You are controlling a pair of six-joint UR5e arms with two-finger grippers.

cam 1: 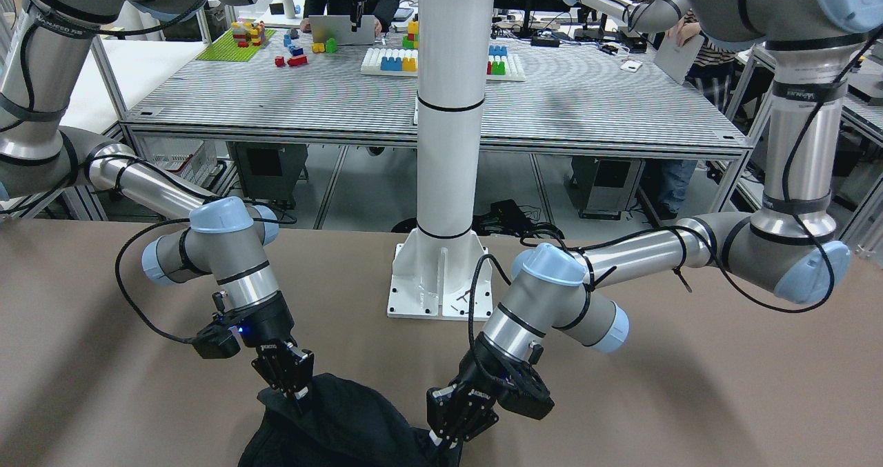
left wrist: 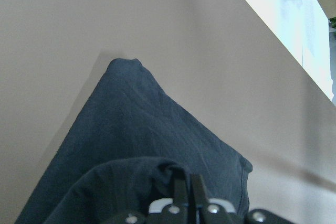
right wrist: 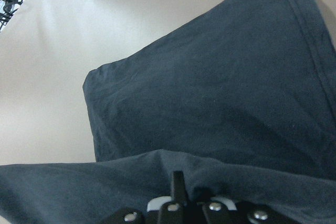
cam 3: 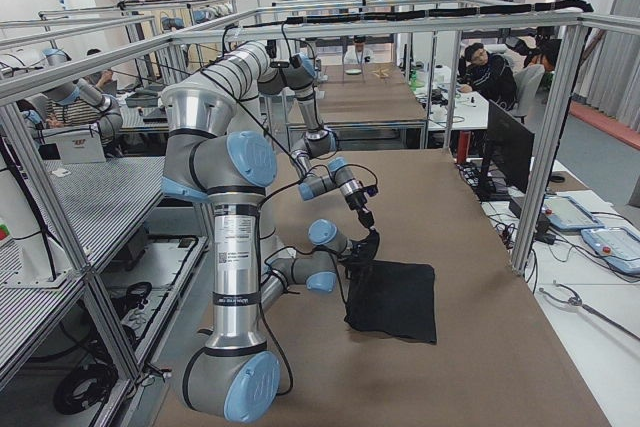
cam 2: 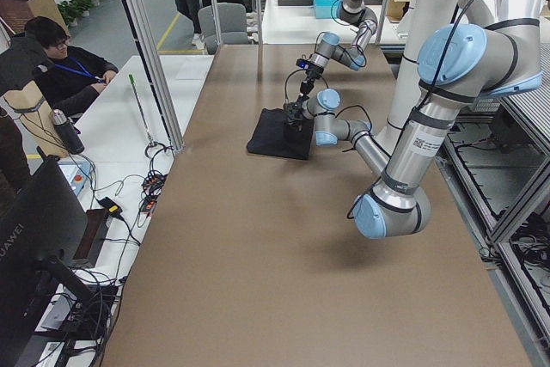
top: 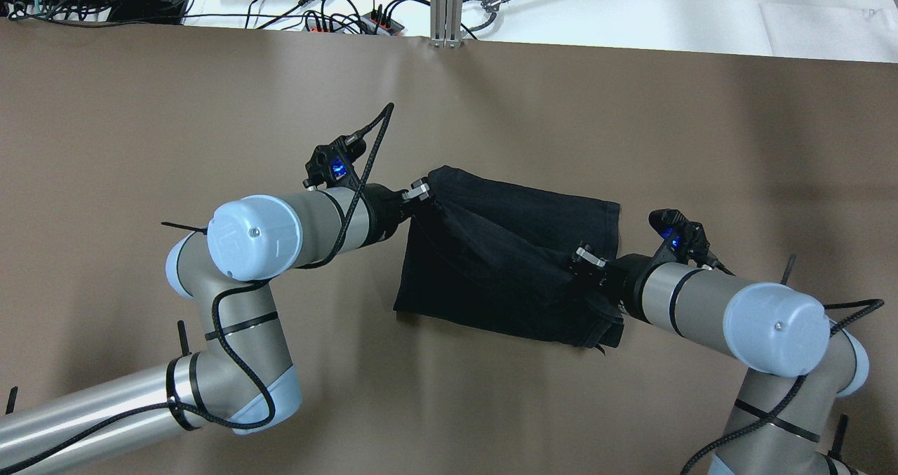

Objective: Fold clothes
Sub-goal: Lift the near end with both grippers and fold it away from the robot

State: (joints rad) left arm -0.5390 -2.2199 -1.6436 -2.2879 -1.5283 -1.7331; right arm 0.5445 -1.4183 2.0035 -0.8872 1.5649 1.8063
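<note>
Brown table [top: 140, 110]: one garment [top: 505, 250], two end effectors [top: 419, 191] [top: 588, 257] pinching.

At bottom centre we see the right gripper [cam 1: 301, 399] and left gripper [cam 1: 443, 442] both pinching the black garment [cam 1: 345, 425].

This is looking like a robotics lab: an aluminium-framed bench [cam 1: 586, 108] is standing at twelve o'clock, carrying what are probably toy bricks [cam 1: 400, 60]; another robot arm [cam 1: 607, 1] is reaching at one o'clock; a person [cam 3: 490, 72] is sitting near a monitor [cam 3: 512, 147].
</note>
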